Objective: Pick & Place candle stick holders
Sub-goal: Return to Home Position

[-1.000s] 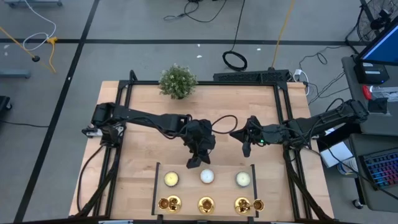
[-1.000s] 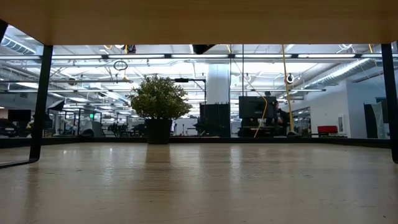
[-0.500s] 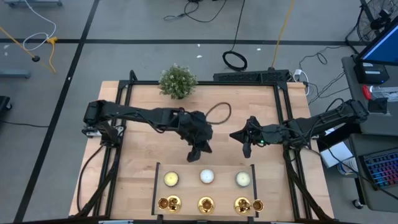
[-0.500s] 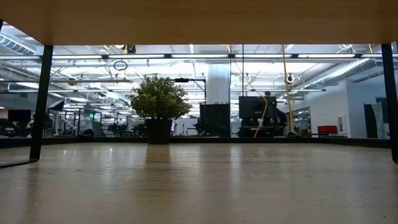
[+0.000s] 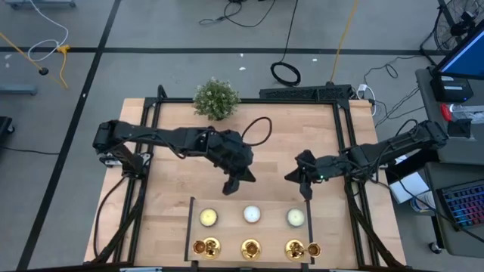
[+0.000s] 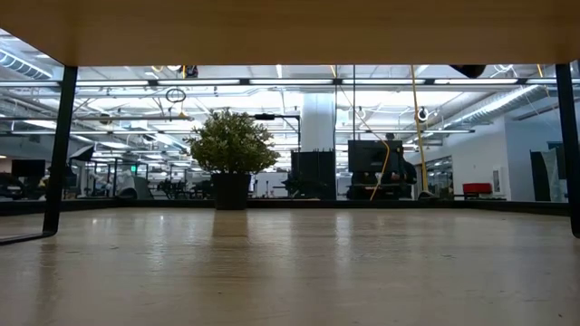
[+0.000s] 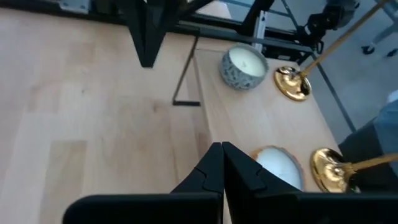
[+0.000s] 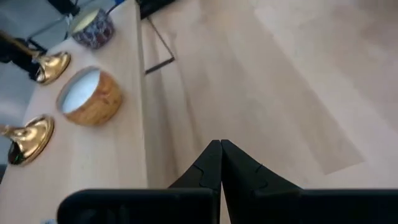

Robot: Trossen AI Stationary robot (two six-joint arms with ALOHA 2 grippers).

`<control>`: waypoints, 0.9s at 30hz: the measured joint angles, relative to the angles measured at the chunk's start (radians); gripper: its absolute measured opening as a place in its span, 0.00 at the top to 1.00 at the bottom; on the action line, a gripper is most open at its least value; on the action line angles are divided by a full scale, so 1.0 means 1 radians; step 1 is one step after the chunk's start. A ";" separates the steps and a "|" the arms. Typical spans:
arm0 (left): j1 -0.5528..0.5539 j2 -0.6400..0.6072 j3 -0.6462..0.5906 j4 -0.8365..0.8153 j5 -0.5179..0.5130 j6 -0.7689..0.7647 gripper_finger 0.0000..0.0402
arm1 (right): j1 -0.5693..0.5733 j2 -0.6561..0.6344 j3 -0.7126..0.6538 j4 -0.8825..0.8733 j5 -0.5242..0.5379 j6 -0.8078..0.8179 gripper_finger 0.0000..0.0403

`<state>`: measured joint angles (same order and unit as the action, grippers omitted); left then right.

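- Clock: read on the high view, 12 = plant end of the table.
- Left gripper point(image 5: 234, 181): fingers pressed together, nothing held. It hovers over bare table point(image 5: 174, 189), approx. mid-board, just at 12 of the shelf point(image 5: 229, 231).
- Right gripper point(image 5: 305, 189): also closed & empty. It sits at 3 o'clock of the left one, well apart, near the shelf's right-hand post.
- Next out, at 6 of both grippers: a row of 3 candles point(image 5: 251, 214) on the shelf top, betw. the grippers & the gold pieces.
- Further out at 6: the candle stick holders point(image 5: 251, 247), 3 shiny gold bases in a row along the shelf's 6 o'clock edge, each just beyond a candle. A small extra gold spot sits beside the right-hand one; can't tell what it is.
- Long axis: stems appear upright, so they show end-on from above. In the left wrist view, slim stems rise off round flared bases.
- Key relation: all holders lie toward 6 from both grippers, w/ the candles in the way.
- Left holder point(image 5: 206, 246) is at approx. 7 from the left gripper & the mid one betw. 5 & 6, so the left arm is nearer to both.
- Right holder point(image 5: 295, 248) is nearly straight at 6 of the right gripper, so the right arm is nearer.
- Judgement: the holders look already placed. Any further reach would need to clear the candles & come down along a stem.
- Potted plant point(image 5: 216, 98): at 12, far edge, well apart from all of this.
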<state>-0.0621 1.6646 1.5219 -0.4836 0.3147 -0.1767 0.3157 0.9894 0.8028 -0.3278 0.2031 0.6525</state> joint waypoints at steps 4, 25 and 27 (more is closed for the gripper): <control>-0.001 0.000 0.000 -0.017 0.044 -0.038 1.00 | 0.000 0.000 0.000 -0.008 -0.048 0.009 1.00; 0.123 -0.375 0.000 0.011 -0.318 0.069 1.00 | -0.102 0.000 0.000 0.388 0.081 -0.366 1.00; 0.150 -0.404 0.000 -0.017 -0.309 0.089 1.00 | -0.131 0.000 0.000 0.423 0.080 -0.402 1.00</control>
<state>0.0883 1.2609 1.5223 -0.5005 0.0059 -0.0877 0.1846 0.9894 0.8024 0.0948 0.2831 0.2502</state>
